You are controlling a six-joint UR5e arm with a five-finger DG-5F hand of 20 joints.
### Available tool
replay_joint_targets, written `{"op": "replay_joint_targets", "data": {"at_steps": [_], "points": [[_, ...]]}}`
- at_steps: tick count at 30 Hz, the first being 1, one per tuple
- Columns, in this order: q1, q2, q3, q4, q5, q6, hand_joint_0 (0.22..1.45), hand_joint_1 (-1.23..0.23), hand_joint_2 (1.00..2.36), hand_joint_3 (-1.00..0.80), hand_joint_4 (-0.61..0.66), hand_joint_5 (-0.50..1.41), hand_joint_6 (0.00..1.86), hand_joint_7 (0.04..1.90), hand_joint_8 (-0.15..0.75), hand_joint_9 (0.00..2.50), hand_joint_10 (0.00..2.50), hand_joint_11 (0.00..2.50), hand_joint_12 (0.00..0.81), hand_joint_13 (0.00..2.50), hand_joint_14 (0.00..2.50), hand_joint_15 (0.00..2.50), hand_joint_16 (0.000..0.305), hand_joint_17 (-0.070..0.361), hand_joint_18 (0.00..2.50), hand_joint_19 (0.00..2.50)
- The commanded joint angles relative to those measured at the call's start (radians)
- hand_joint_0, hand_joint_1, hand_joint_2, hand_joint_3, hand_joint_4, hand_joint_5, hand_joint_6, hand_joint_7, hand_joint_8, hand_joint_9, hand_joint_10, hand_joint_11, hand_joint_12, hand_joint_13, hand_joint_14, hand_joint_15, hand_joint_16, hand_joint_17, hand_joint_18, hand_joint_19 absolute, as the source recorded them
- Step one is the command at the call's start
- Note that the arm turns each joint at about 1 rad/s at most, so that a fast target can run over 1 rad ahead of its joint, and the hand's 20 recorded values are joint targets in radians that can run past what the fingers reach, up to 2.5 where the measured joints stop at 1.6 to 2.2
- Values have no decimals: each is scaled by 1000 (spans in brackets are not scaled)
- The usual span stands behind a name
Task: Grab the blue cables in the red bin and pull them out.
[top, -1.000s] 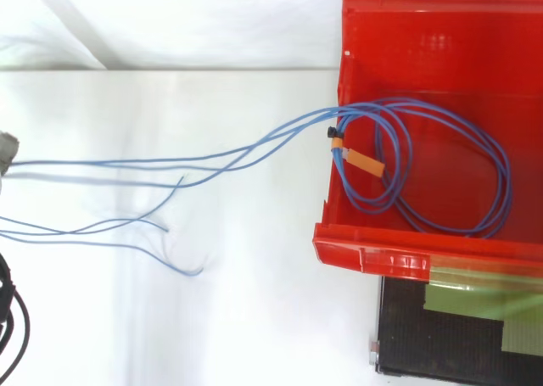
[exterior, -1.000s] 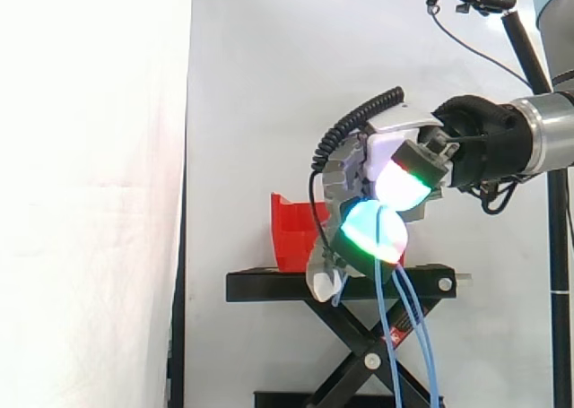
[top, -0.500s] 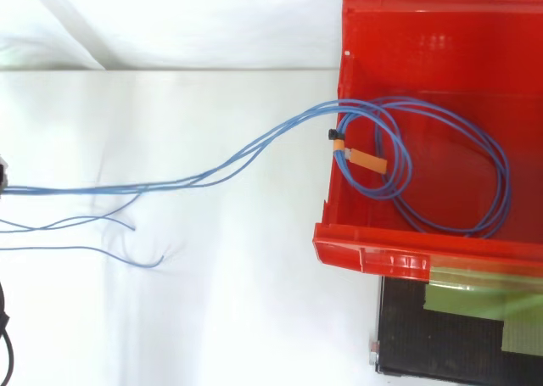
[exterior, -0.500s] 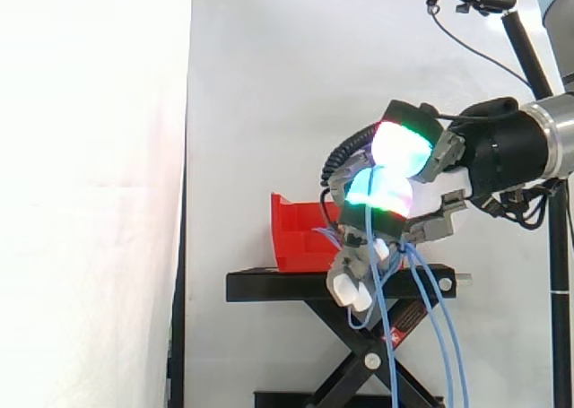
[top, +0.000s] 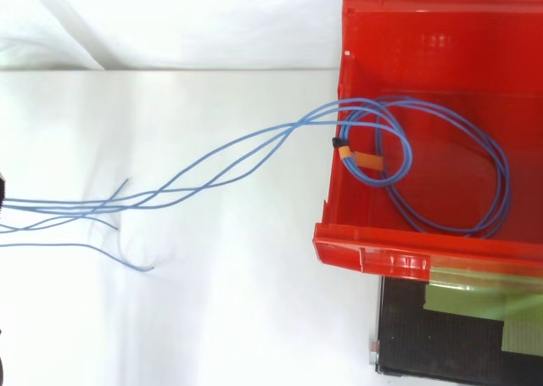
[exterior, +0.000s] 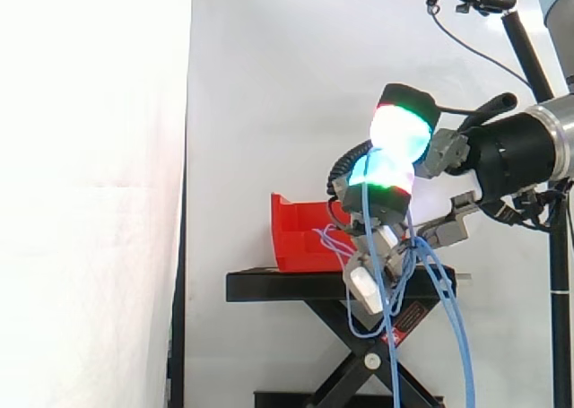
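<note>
The blue cables [top: 254, 144] run from a coil [top: 458, 178] inside the red bin [top: 373, 254], over its left wall, and away to the left edge of the top view. An orange tag [top: 361, 159] binds the coil near that wall. In the side view my hand [exterior: 381, 202] is above and to the right of the red bin [exterior: 296, 238], its fingers curled round the blue cables. Its glowing pads [exterior: 401, 132] sit at the top. From the hand several strands [exterior: 387, 336] hang down past the stand, and a few loose strands [exterior: 327, 238] lead back to the bin.
The bin rests on a black scissor stand [exterior: 296, 287], whose top carries green tape [top: 475, 305] in the top view. A camera on a thin black pole [exterior: 529, 49] stands at the upper right, close to the arm. White curtain lies behind.
My hand has turned in place with the cables. More cable has left the bin, the coil has tightened, and the loose ends have slid left.
</note>
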Motion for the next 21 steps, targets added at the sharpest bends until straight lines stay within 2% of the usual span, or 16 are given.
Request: {"op": "replay_joint_targets", "data": {"at_steps": [1, 12, 21], "points": [[0, 0, 1, 1, 0, 0, 943, -772, 1000, -1000, 181, 959, 750, 552, 263, 1145, 27, 730, 316, 871, 20, 556, 38, 86, 520, 647], [0, 0, -1, -1, 0, -1, 946, -772, 1000, -1000, 188, 959, 724, 567, 269, 1143, 27, 731, 346, 1199, 26, 891, 37, 84, 599, 677], [0, 0, 1, -1, -2, -1, 949, -773, 1000, -1000, 189, 962, 695, 581, 266, 1169, 27, 760, 359, 1412, 20, 1241, 37, 82, 772, 839]]}}
